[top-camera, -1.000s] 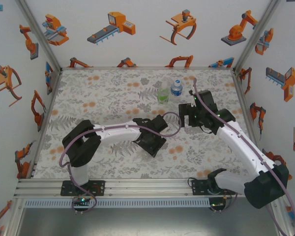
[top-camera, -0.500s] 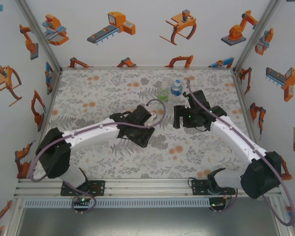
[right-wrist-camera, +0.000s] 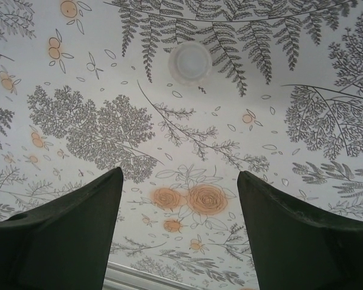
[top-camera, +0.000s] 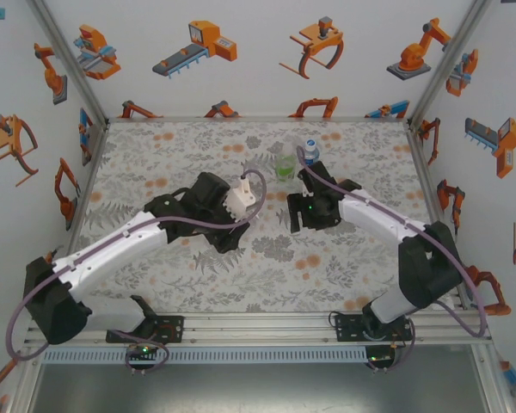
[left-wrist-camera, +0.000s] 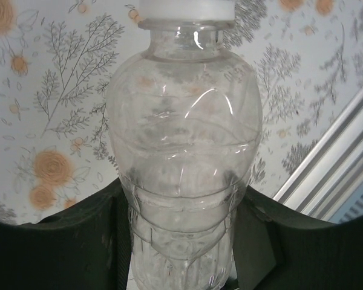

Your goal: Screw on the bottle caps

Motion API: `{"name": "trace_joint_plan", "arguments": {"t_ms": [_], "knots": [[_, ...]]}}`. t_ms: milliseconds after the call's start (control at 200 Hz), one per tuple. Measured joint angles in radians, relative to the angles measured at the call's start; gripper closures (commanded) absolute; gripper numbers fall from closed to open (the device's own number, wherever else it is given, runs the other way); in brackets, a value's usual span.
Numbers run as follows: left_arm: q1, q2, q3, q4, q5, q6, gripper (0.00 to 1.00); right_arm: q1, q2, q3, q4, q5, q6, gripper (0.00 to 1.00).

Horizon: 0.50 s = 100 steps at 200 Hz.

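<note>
Cap (right-wrist-camera: 190, 62) on mat before right pincer (right-wrist-camera: 180, 175); green bottle (top-camera: 285, 164), blue-labelled bottle (top-camera: 310, 157) beyond.

Mat (right-wrist-camera: 78, 121): off-white w/ grey fern & leaf print, orange roses scattered. Colourless bottle (left-wrist-camera: 184, 163): see-thru, w/ white cap (left-wrist-camera: 186, 7). Loose cap (right-wrist-camera: 190, 62) on mat: white. Near far edge of mat: green-tinted bottle (top-camera: 285, 165) & clear bottle w/ blue label (top-camera: 308, 157). Left arm (top-camera: 120, 245), right arm (top-camera: 374, 215): white shells, black joints. Walls (top-camera: 258, 86): white w/ orange-grey robot pics. Front rail (top-camera: 258, 325): silver.
</note>
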Motion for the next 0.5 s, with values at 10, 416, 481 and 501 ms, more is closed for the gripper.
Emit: {"name": "trace_joint_plan", "arguments": {"t_ms": [10, 416, 481, 501], "knots": [[0.001, -0.007, -0.001, -0.001, 0.005, 0.017, 1.00, 0.001, 0.004, 0.002, 0.000, 0.001, 0.000, 0.34], [0.102, -0.188, -0.144, 0.093, 0.164, 0.461, 1.00, 0.019, 0.181, 0.117, 0.025, 0.077, 0.017, 0.43], [0.121, -0.191, -0.174, 0.122, 0.183, 0.481, 1.00, 0.019, 0.207, 0.127, 0.027, 0.087, 0.018, 0.45], [0.125, -0.192, -0.183, 0.133, 0.188, 0.485, 1.00, 0.019, 0.214, 0.129, 0.026, 0.090, 0.018, 0.45]]}}
